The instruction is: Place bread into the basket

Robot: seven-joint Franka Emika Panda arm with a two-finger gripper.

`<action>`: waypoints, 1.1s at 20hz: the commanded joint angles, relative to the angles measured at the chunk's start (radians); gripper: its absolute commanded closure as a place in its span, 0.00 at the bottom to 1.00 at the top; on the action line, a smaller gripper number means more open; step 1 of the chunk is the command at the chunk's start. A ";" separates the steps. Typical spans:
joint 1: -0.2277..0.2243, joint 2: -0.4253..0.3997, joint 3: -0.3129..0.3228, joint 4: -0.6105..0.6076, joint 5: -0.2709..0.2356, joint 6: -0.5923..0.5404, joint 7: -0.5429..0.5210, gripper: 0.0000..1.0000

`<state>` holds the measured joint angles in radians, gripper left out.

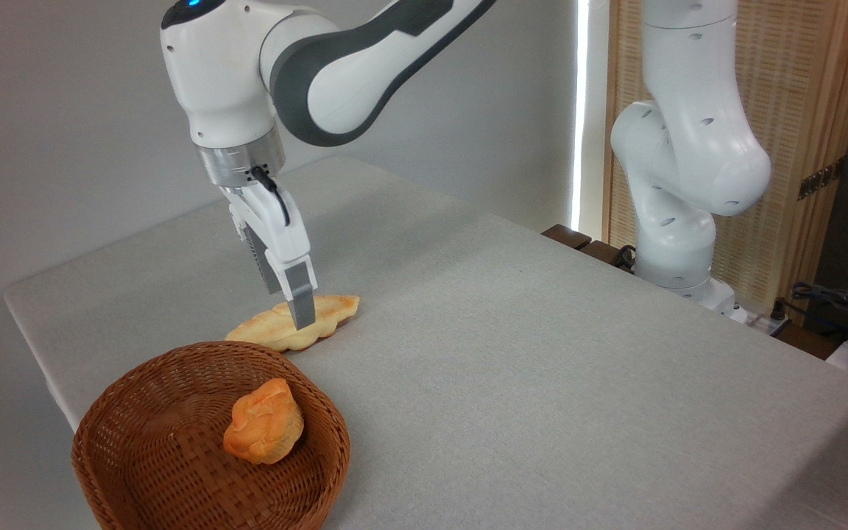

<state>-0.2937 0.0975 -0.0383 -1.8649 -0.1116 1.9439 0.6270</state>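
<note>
From where I stood, the gripper (299,313) was down over the bread (299,324), approx. at its middle, w/ one grey finger (302,298) in front of the loaf and its tip still above it. The jaws stood fully open and hadn't clamped; there was no contact yet. Count: one arm, one gripper, one long loaf, one basket (137,386), one small orange bun (263,422). The bread lay flat on the table (542,353), just beyond the basket's far rim, near it but seemingly not touching. Its long axis ran left-to-right and slightly away from me: the left pointed end sat nearer the basket, the right pointed end was further back and toward the table's middle. Ridged top faced up. The bun sat inside the basket, right of centre, resting against the wicker wall. The arm's base (678,243) stood off the table's far right edge, well apart from everything else.
</note>
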 commanded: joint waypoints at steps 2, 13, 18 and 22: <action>0.001 0.037 -0.029 -0.005 -0.011 0.035 0.048 0.00; 0.004 0.088 -0.052 -0.007 0.021 0.070 0.053 0.00; 0.004 0.100 -0.051 -0.005 0.021 0.073 0.053 0.00; 0.004 0.100 -0.052 -0.007 0.055 0.070 0.053 0.43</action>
<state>-0.2927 0.2000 -0.0903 -1.8662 -0.0859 2.0000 0.6617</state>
